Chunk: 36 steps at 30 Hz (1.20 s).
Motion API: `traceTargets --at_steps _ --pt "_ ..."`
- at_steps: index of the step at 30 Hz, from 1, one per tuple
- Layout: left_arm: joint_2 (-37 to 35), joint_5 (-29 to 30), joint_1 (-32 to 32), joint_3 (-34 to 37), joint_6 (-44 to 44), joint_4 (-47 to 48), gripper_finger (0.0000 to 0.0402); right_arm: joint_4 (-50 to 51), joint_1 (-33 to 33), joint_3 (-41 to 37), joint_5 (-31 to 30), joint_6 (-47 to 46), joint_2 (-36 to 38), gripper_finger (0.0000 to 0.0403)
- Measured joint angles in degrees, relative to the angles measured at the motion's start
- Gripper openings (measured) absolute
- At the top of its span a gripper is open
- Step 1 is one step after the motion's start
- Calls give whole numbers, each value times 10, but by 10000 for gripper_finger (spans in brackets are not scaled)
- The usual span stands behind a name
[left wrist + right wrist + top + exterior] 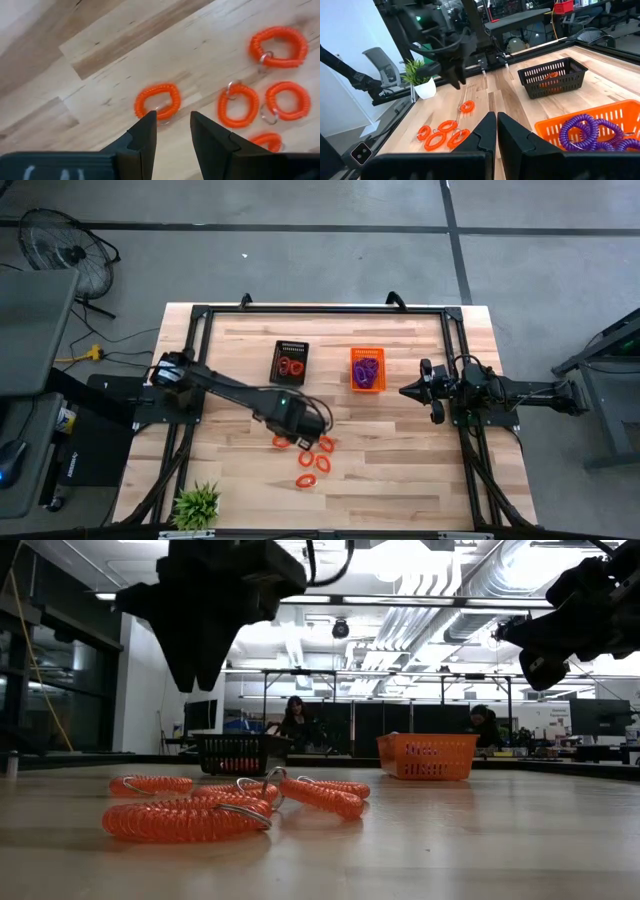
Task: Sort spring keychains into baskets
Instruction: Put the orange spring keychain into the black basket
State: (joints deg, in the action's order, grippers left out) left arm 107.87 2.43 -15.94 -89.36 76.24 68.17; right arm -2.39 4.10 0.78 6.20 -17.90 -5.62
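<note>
Above the near side of the table, your left gripper [172,135] hangs with its fingers spread and empty, straddling the line to one orange-red keychain [157,101] that lies apart from the other orange-red keychains [312,460]; that lone loop looks like the pick in hand, since the open jaws sit just short of it and nothing is between them yet. You have the rest of that cluster lying loose on the wood just beside it, near enough that a careless descent could nudge a neighbour. Farther back stand your two targets: the black basket [289,362] with a few orange-red loops already inside, and the orange basket [367,369] holding purple keychains [592,131], so the sort seems to go by colour and only orange-red ones remain on the table. Your right gripper [496,131] waits off to the side of the orange basket, fingers pressed together on nothing. From the low view you cannot count the loops, as they overlap, and one keychain is partly hidden behind the gripper in the left wrist view. How many lie in each basket is hard to make out.
</note>
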Motion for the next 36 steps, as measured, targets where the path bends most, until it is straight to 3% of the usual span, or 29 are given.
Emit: traceTargets --at_steps 5,10,16,23,36 --pt "0 21 -21 1 20 -8 115 0 0 0 0 0 0 11" --pt "-1 28 -29 41 -33 -26 115 0 0 0 0 0 0 11" --pt "-1 -34 -20 107 -87 -31 115 0 0 0 0 0 0 11" --pt "-1 -64 -21 141 -123 -102 115 0 0 0 0 0 0 11" --pt "0 -23 -16 160 -81 -126 115 0 0 0 0 0 0 11"
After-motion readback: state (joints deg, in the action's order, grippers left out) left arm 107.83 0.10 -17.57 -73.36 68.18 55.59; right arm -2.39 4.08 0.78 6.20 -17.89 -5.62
